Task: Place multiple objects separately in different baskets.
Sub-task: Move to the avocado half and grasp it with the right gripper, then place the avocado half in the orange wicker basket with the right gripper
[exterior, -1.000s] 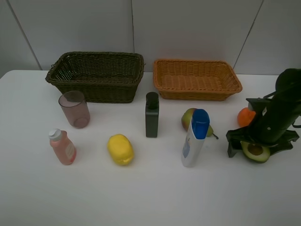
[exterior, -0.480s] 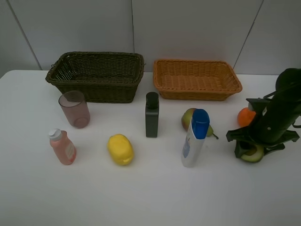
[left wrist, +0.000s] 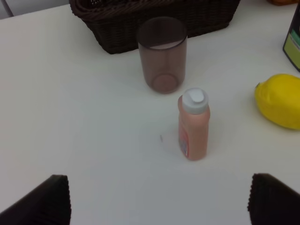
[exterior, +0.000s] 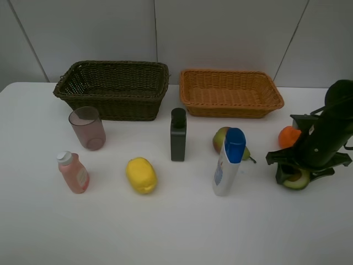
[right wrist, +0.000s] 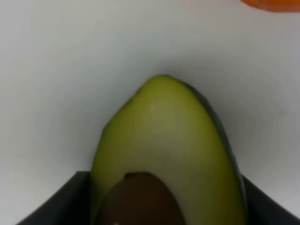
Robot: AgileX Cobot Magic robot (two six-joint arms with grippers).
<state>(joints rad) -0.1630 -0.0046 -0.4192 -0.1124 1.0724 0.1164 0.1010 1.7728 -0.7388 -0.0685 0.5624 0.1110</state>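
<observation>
- From the high camera: a second ago the right gripper [exterior: 295, 175] stood with its jaws wide on both sides of the avocado half [exterior: 298, 180]. Now the jaws are pressed in against it, and the fruit is tipped between them (before, its cut face looked up).
- In my judgement the pick is made and the lift comes next. The avocado half is low at the right edge of the table [exterior: 176, 232], and I cannot tell if it touches the table. The orange [exterior: 288, 136] is just behind it and the light orange basket [exterior: 231, 110] is further back. No object shows in this basket or in the dark basket [exterior: 110, 106].
- From the left wrist: the left gripper [left wrist: 161, 206] is spread fully and holds nothing. It hangs over the table, with the pink bottle [left wrist: 193, 126] upright in front of it and the pink cup [left wrist: 161, 54] beyond (neither is touched).
- From the right wrist: the avocado half fills the view with its pit toward the camera. The dark fingers [right wrist: 269, 204] are tight on both flanks, so this is a pinch on the fruit.
</observation>
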